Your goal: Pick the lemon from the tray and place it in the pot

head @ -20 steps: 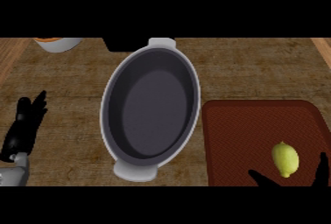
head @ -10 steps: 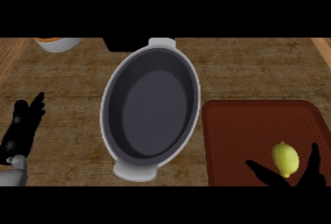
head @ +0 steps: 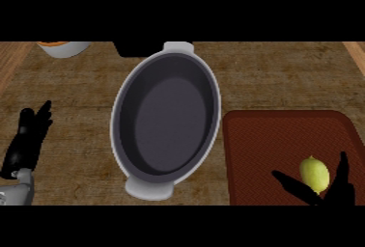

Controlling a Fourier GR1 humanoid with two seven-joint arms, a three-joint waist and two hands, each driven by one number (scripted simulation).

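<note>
The lemon [head: 314, 174] lies on the brown tray [head: 285, 140], low at its right side, as the robot's right hand [head: 335, 190] brackets it with fingers [head: 342, 169] spread, gripping nothing. Closing, then lifting leftward to the pot [head: 167, 120], looks next. The left hand [head: 28, 137] is held open above the worktop [head: 285, 77].

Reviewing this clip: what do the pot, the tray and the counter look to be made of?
Pot: probably metal, with a light grey rim and handles and a dark, matte inside that looks like a non-stick coat. Tray: reddish brown with a fine woven or ribbed texture; it could be plastic or wood, the view does not settle it. Counter: wood by its brown streaky grain, matte.
</note>
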